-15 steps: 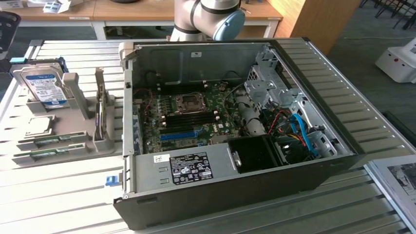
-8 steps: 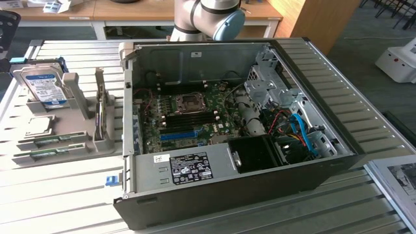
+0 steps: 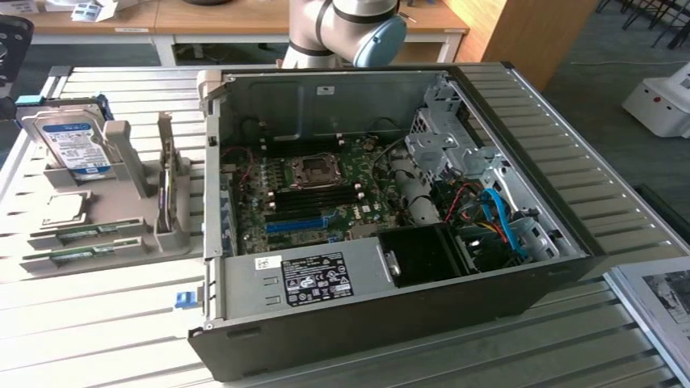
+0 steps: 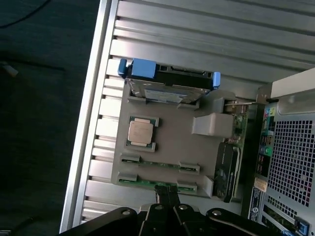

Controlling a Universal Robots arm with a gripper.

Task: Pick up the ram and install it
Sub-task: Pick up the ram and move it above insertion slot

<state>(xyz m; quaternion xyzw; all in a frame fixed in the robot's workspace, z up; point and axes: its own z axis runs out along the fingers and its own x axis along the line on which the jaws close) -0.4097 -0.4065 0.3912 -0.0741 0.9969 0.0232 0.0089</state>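
At the exterior view's left, the ram (image 3: 81, 255) stands on its long edge in the outermost slot of the gray holder (image 3: 151, 259), the gripper (image 4: 166, 190) over it with fingers pressed together, empty, and the open case (image 3: 356, 323) stands to the right.

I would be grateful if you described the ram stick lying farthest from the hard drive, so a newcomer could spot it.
On the exterior view's left, beside the open computer case, sits a grey holder tray. Past its upright hard drive and square processor lie two thin green sticks; the ram is the one along the tray's outer edge.
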